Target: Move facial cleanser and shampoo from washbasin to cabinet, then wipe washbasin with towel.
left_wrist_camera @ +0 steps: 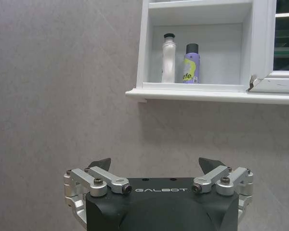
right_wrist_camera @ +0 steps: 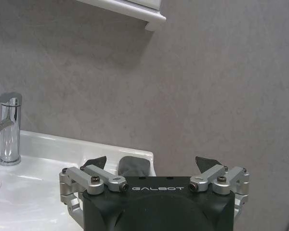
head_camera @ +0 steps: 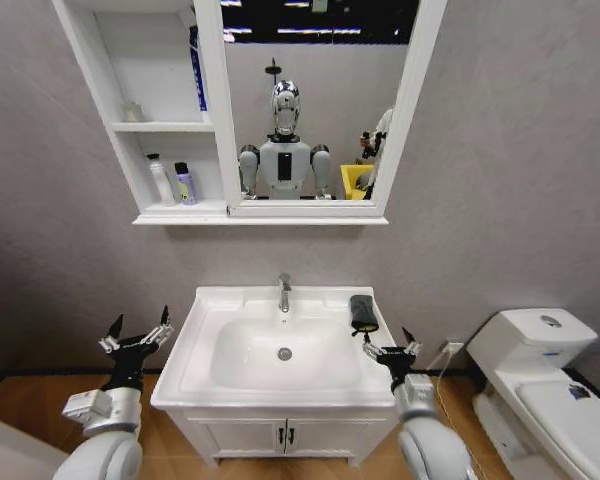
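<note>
Towel (head_camera: 362,312): on washbasin (head_camera: 205,350) rim, just ahead of right gripper (head_camera: 391,349), fingers spread, empty. Left gripper (head_camera: 137,336): spread open, beside the basin.

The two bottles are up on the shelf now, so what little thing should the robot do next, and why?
Probably move the right gripper forward over the towel to grab it. Both bottles already stand in the cabinet, so wiping the washbasin is what's left. The towel lies on the basin's back right corner, just ahead of that open, empty gripper. The left gripper hangs open beside the basin, farther away.
</note>
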{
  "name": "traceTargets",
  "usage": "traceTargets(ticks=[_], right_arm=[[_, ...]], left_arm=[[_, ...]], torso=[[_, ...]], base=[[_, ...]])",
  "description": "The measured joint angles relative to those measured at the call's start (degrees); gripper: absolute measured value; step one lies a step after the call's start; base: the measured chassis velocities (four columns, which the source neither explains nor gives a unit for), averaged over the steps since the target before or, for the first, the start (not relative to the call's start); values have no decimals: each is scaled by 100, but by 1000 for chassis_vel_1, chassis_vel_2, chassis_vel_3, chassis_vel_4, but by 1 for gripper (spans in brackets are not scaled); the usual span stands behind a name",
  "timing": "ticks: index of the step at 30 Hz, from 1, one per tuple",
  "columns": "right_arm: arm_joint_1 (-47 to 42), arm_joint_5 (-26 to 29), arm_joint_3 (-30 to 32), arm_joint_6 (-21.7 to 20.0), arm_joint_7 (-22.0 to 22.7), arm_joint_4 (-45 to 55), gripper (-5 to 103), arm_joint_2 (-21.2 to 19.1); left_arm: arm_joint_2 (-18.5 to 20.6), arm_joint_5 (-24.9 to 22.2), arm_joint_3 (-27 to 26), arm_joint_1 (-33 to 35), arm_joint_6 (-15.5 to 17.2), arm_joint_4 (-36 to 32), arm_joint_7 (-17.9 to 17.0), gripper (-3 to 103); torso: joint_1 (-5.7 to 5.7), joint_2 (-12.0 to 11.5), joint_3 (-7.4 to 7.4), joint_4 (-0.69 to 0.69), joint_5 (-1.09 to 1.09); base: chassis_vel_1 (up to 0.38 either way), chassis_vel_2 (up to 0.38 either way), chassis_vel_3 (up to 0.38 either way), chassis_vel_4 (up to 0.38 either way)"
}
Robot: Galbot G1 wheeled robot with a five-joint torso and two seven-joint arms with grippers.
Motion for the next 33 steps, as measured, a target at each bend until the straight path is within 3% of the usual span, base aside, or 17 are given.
traceTargets(ticks=[7, 19, 25, 27, 30, 31, 33], right_arm=[[-677, -406, -52, 435, 346, 185, 100, 37], [-763, -635, -217, 601, 396, 116, 100, 105], [-830, -711, -239, 709, 391, 87, 100, 97], [-886, -764, -246, 778, 390, 64, 100, 84], [-942, -793, -261, 840, 388, 54, 100, 81], [-974, -797, -266, 873, 388, 43, 100, 77], [-990, -802, -269, 895, 388, 27, 100, 71]], left_arm=[[-5, 64, 119, 7, -88, 24, 31, 100], [-41, 12, -83, 159, -198, -32, 139, 100], [-107, -9, -174, 256, -253, -71, 202, 100], [-135, 16, -153, 316, -260, -130, 220, 100], [-155, 57, -103, 350, -260, -180, 217, 100], [-172, 90, -70, 374, -261, -229, 216, 100], [-181, 115, -48, 385, -263, -250, 216, 100]], torso=[[3, -1, 1, 1, 2], [1, -1, 1, 1, 0], [1, -1, 1, 0, -5], [0, -2, 2, 1, 7], [0, -1, 1, 0, -6], [-4, 1, -1, 0, 5], [-2, 1, 0, 0, 8]], base=[[89, -112, -82, 106], [216, -254, -199, 235], [338, -332, -343, 310], [377, -351, -372, 350], [330, -396, -376, 371], [380, -357, -368, 363], [375, -355, -368, 363]])
